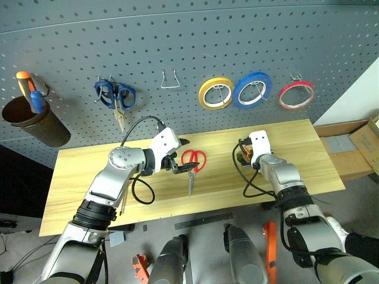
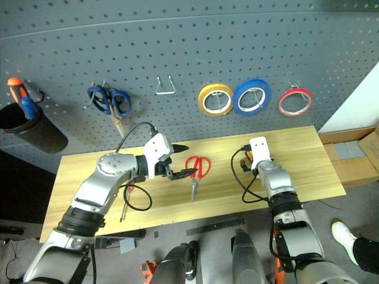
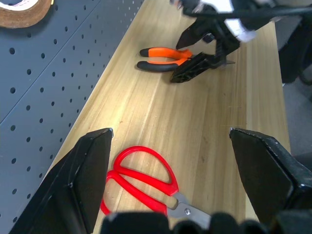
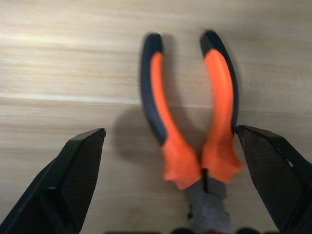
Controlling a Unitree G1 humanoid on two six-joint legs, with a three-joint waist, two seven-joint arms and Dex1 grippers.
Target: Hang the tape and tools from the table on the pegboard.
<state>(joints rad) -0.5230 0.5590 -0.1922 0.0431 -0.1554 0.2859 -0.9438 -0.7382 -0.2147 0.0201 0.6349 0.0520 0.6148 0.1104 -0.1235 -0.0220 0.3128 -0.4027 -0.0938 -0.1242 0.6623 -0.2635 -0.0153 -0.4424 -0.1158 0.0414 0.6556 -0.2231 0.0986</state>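
My right fingers (image 4: 170,195) stand wide apart and hold nothing, set either side of the orange-and-black pliers (image 4: 190,122) that lie flat on the worktop (image 1: 308,148). My left fingers (image 1: 185,156) are likewise spread and empty, hovering just above the red-handled scissors (image 1: 193,163) near the middle of the worktop. I judge the pliers stiff and fairly heavy for their size, with rubbery handles that should grip well; closing across both handles near the joint would keep them from swinging. The scissors look lighter, with slick plastic loops; the pivot seems the safest hold. The red tape ring (image 1: 296,95) already hangs on the pegboard (image 1: 189,47), to the right of the blue roll (image 1: 251,90).
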